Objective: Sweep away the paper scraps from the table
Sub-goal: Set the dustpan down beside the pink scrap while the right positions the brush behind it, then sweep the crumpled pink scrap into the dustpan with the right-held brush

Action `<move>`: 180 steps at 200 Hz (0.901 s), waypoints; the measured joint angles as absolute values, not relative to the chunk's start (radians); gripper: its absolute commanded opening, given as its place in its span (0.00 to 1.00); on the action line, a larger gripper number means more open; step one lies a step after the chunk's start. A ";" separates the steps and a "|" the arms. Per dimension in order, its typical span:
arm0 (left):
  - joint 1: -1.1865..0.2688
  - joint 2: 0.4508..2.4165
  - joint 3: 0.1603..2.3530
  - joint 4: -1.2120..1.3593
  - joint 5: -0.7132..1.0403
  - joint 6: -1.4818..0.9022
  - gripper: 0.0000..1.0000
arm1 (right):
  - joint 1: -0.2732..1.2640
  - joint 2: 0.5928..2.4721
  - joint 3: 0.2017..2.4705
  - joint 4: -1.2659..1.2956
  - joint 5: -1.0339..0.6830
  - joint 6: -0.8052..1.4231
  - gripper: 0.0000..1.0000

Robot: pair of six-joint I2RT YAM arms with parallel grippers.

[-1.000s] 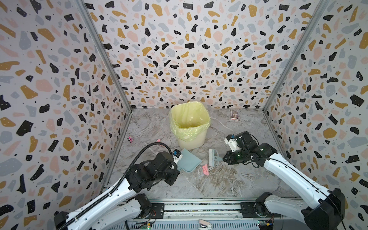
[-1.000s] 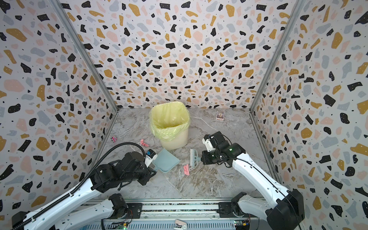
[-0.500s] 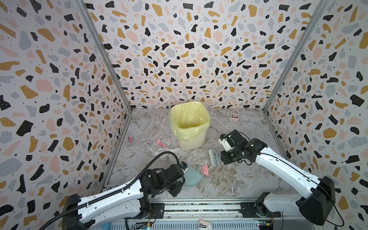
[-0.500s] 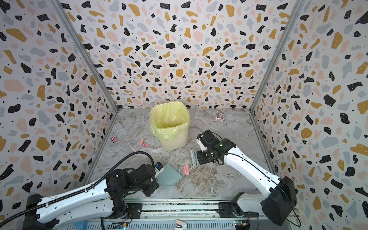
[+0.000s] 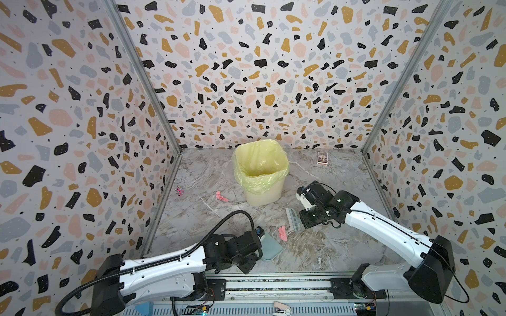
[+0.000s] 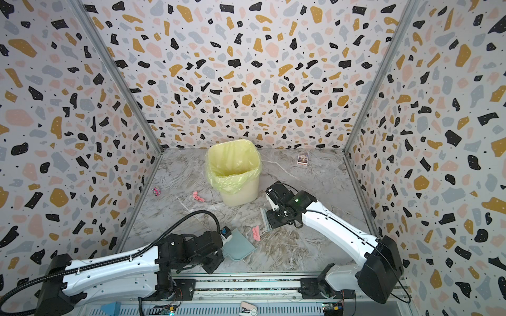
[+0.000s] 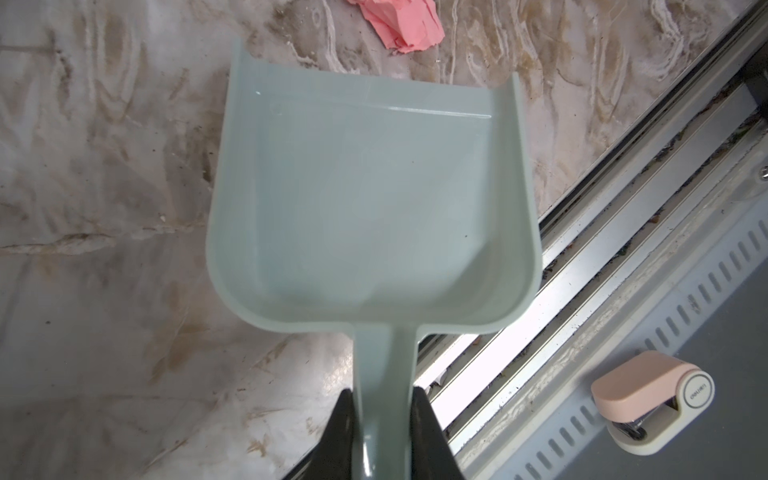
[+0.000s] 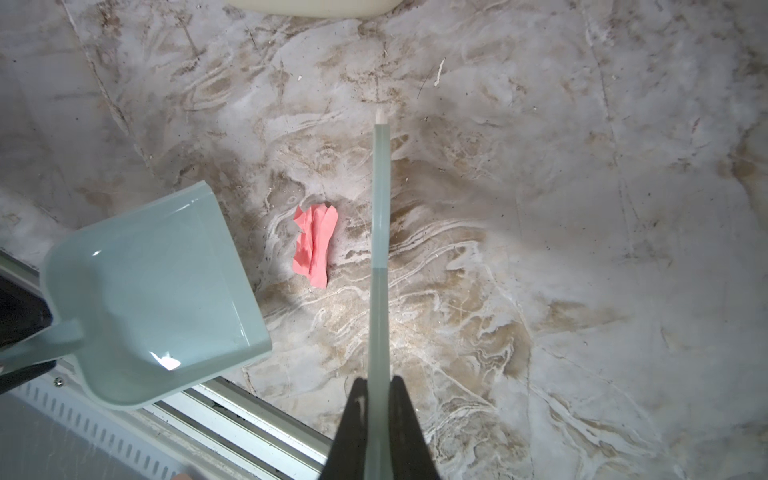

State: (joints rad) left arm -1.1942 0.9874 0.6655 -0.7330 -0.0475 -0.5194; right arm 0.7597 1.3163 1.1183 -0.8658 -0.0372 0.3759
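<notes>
I read "deli" on the stapler (image 7: 648, 409) beside my left gripper (image 7: 384, 415), which clamps the dustpan (image 7: 365, 199) handle; right gripper (image 8: 378, 399) clamps brush (image 8: 380, 249); pink scrap (image 8: 314, 245) lies lengthwise alongside brush, not touching it

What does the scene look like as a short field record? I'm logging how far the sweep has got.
left gripper: shut on dustpan handle
right gripper: shut on brush
dustpan: empty
near scrap: pink, on table, between dustpan and brush
far scrap: pink, on table, left of bin in both top views
bin: upright, yellow liner
</notes>
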 measured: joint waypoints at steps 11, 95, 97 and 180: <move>-1.202 1.005 0.665 -0.722 -0.055 -0.525 0.00 | 0.760 1.317 1.122 -0.866 -0.033 0.376 0.00; -1.214 1.063 0.663 -0.665 -0.087 -0.538 0.00 | 0.791 1.354 1.135 -0.871 -0.020 0.376 0.00; -1.214 1.065 0.662 -0.664 -0.087 -0.538 0.00 | 0.791 1.355 1.135 -0.871 -0.020 0.376 0.00; -1.231 1.090 0.652 -0.652 -0.093 -0.539 0.00 | 0.805 1.375 1.140 -0.870 -0.011 0.376 0.00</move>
